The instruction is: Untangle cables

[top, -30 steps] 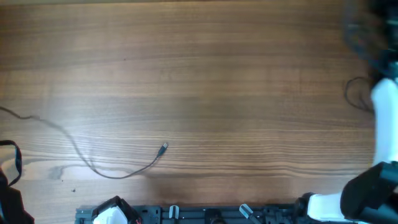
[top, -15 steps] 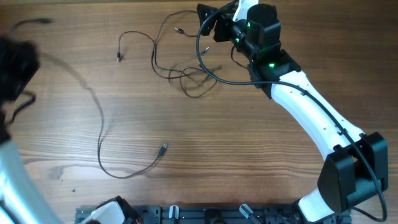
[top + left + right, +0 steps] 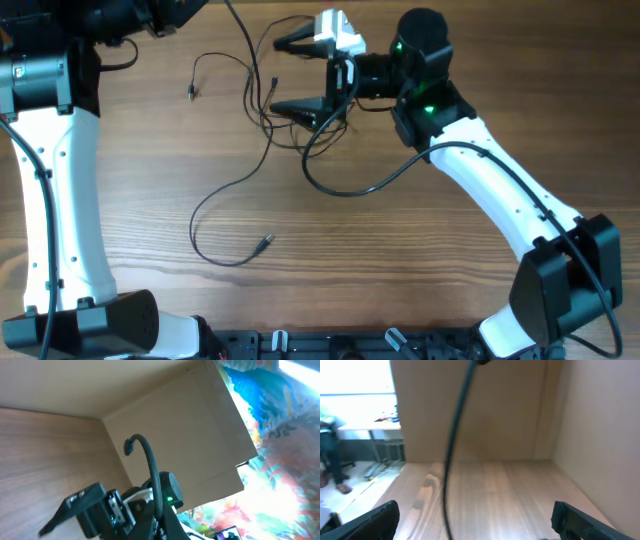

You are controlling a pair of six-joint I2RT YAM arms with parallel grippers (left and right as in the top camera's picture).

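The right gripper (image 3: 296,74) is found over the cables (image 3: 270,105), which lie bundled near the middle of the counter's (image 3: 400,270) far edge. Its fingers (image 3: 375,520) are spread wide and nothing is held between them. Half a second ago it was pointed toward the far edge, clear of the bundle.

The left gripper (image 3: 168,10) is now stationed at the far-left corner, partly cut off by the frame — it is closed.

One long cord (image 3: 197,215) has been redrawn. Its upper run now climbs to the far edge beside the bundle, while its plug (image 3: 265,240) is unmoved toward the near edge.

The cables are judged unresolved: a grasp appears to be prepared, and separation has barely begun.
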